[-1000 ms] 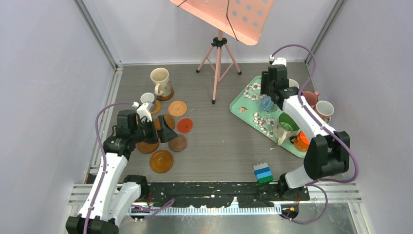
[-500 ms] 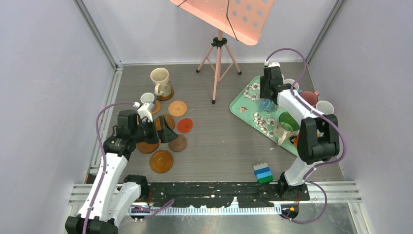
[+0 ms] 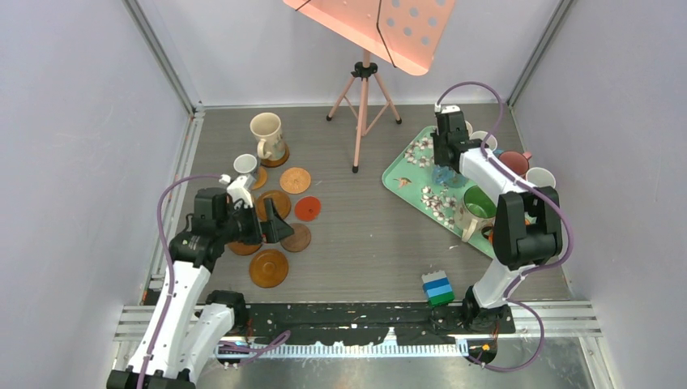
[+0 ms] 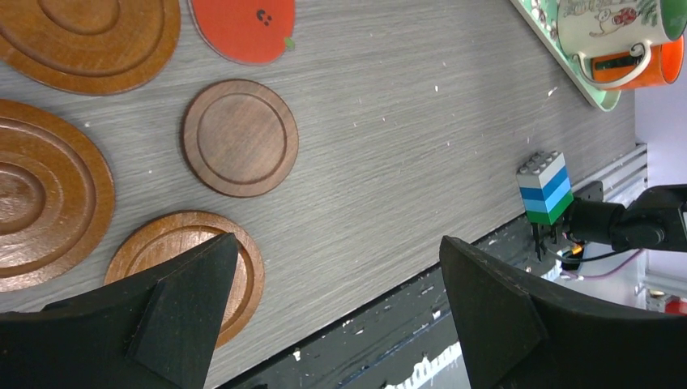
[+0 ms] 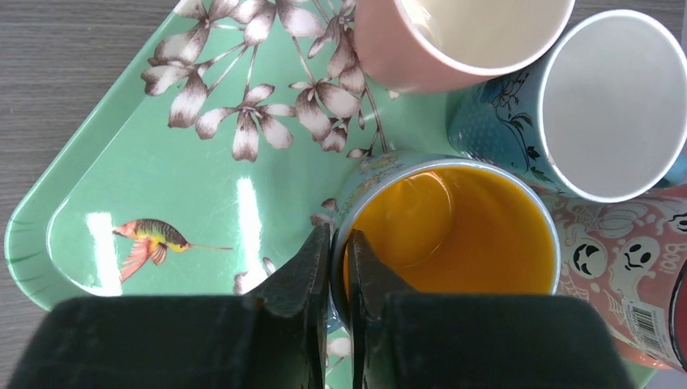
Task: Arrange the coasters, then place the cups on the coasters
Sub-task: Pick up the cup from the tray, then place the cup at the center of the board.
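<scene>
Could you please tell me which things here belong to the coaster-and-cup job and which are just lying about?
Job: coasters; cream mug; small grey mug; orange-lined mug; other mugs.
Lying about: flowered tray; toy block stack; pink stand.

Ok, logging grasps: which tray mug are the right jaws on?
The orange-lined mug: its rim sits between the right jaws; the pink mug and blue mug stand free.
</scene>
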Robot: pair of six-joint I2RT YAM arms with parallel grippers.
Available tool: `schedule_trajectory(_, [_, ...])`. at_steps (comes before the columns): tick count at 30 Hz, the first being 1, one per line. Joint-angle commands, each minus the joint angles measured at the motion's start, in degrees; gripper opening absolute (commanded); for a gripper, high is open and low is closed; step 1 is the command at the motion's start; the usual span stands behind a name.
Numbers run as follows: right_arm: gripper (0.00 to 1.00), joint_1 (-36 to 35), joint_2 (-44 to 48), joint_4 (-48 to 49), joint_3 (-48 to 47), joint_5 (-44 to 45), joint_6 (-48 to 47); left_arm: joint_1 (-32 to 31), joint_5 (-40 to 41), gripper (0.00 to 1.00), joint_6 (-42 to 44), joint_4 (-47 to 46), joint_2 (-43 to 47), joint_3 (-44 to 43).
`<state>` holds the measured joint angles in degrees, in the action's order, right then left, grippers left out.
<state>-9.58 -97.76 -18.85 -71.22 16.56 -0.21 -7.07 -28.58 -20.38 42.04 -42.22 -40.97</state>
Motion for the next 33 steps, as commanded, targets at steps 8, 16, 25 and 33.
schedule_trajectory(8, [0.05,-2.63,12.08,-6.99,-5.56,-1.45,-3.7,-0.14,6.42,0.99,-0.37,0.91,5.07,-0.81])
schedule_trajectory(16, [0.06,-11.32,22.42,-9.33,-0.82,-3.45,-3.81,-0.14,8.47,0.99,-1.02,0.67,6.51,-0.16])
schedule_trajectory(25, [0.06,-30.02,32.13,-8.95,8.33,-3.27,1.8,-0.14,11.87,0.99,-1.8,1.55,6.42,-0.43])
schedule_trajectory(33, [0.05,-48.36,29.55,-5.34,11.53,0.27,6.6,-0.14,9.29,0.99,-1.51,1.63,4.76,-0.48])
